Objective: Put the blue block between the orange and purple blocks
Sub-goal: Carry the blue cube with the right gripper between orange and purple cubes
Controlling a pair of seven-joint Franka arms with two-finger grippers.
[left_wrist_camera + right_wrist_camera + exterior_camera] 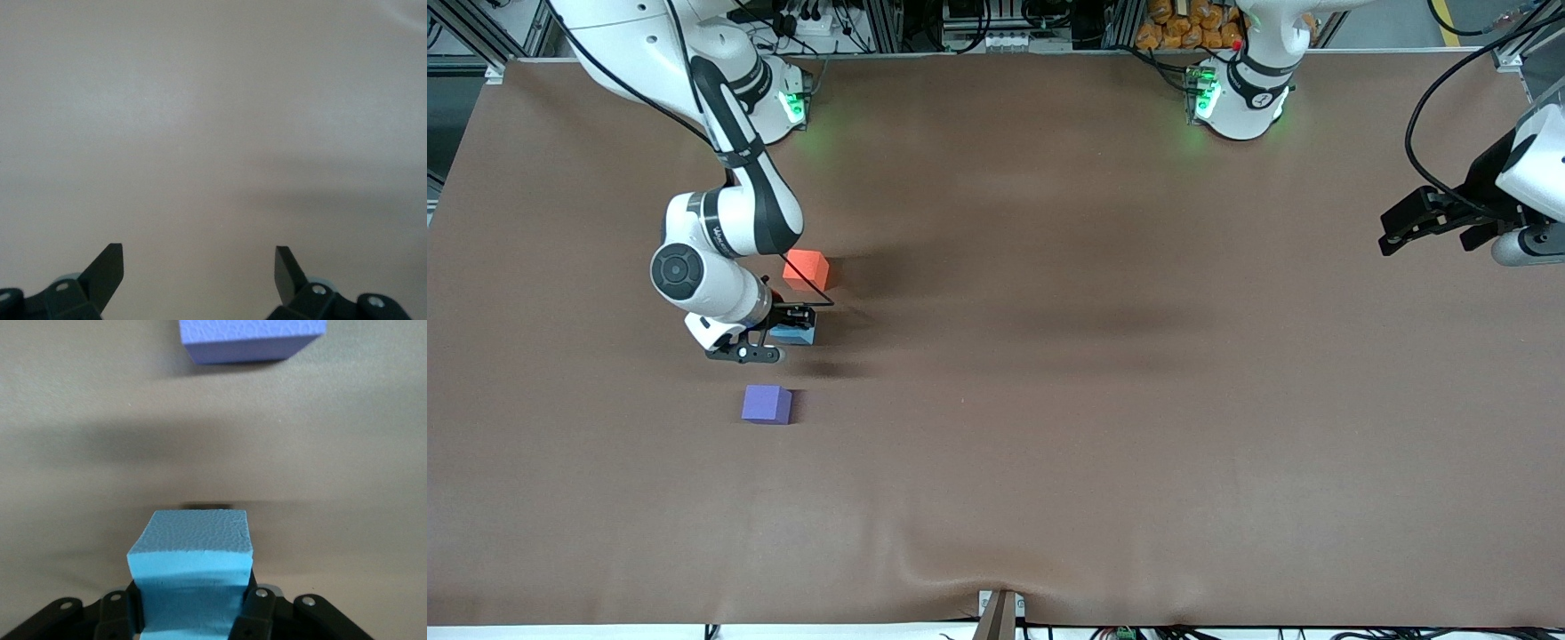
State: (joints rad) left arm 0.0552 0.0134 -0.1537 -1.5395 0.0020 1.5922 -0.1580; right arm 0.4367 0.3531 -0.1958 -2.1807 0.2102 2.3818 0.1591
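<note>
One brown table (1049, 400), covered by a matte cloth, slightly wrinkled at the edge nearest the front camera.

Two Franka arms, white with black joints. Right arm reaches down over the table toward its own end. Left arm waits off at its end of the table, raised.

Two grippers. Right gripper (787, 327) is clamped tight on the blue block (794, 335), fingers (257, 613) pressing its two sides; in the right wrist view the block's sides look squeezed in where they are pinched. Left gripper (1432, 224) is spread wide with nothing between its fingers (107, 270); its wrist view shows only bare cloth.

Three cubes, one of each colour, all the same size, plain matte foam:
- orange block (807, 269), on the table, farther from the front camera than the blue one, just beside the right arm's wrist.
- blue block, in the right gripper, low over the table between the other two; cannot tell if it touches the cloth.
- purple block (767, 404), on the table, nearer the front camera, apart from the blue one; also seen ahead of the blue block in the right wrist view (250, 340).

The right arm's wrist hides part of the blue block in the front view. A black cable runs down that arm past the orange block.

Two green lights, one on each arm's base. No readable writing.
</note>
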